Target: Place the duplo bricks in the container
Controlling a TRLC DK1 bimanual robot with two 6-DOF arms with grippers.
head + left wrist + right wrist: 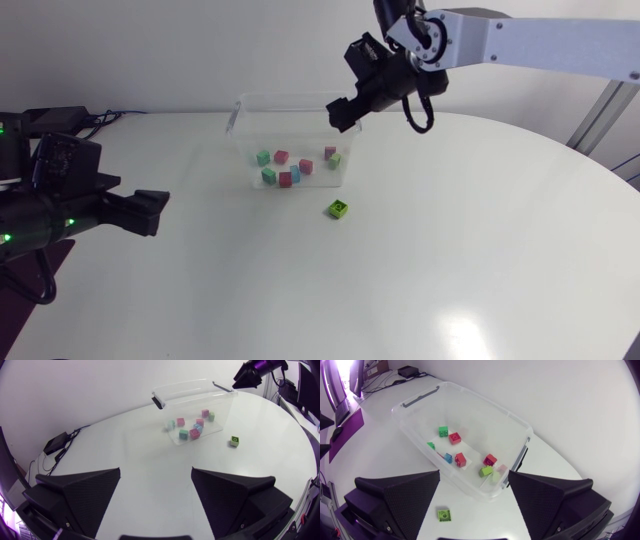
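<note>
Hovering above the right end of the container, the right hand is spread wide, holding nothing. Several duplo bricks lie inside it; one green brick sits on the counter just nearer. The left hand, well apart at the left, gapes empty too.

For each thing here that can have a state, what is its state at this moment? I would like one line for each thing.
container: open, no lid on it, upright on the table.
bricks in the container: several, loose on its floor.
lime green brick: outside the container, on the table, not held.
left gripper: open, empty.
right gripper: open, empty, above the container.
</note>
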